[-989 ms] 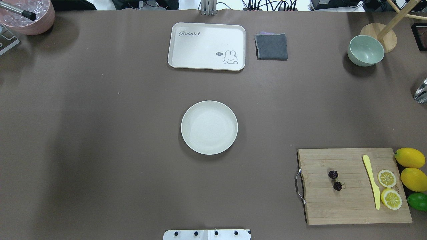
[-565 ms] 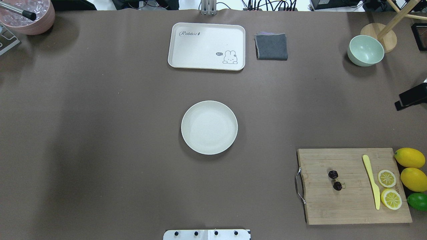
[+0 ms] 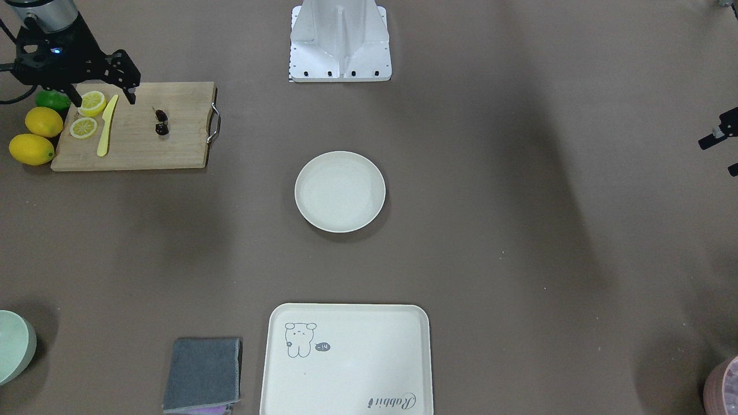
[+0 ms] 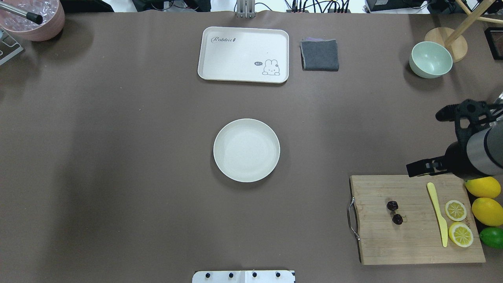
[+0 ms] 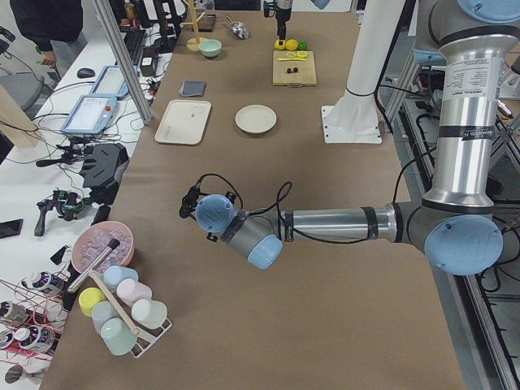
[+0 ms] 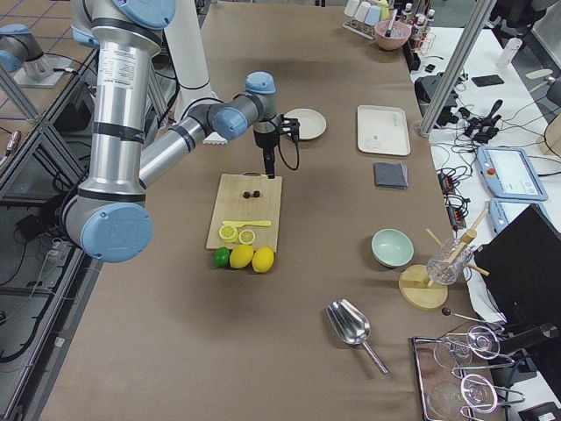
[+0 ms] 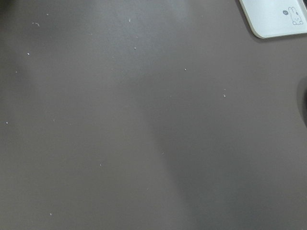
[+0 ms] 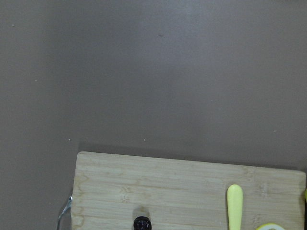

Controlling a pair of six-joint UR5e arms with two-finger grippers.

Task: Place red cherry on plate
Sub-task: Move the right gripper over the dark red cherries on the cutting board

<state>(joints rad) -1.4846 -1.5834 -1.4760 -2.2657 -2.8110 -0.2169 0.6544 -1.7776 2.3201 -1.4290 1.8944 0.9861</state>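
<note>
Overhead exterior puts the red cherry (image 4: 392, 205) on the lower-right cutting board (image 4: 412, 243), the central plate (image 4: 246, 150) bare, the right tool (image 4: 423, 143) spread apart nearby: grasp and transfer remain.

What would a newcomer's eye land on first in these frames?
The bare cream plate sits alone mid-table. On the robot's right, a wooden cutting board carries the dark cherry pair, a yellow knife and lemon slices. The right gripper hangs above the board, fingers wide apart.
</note>
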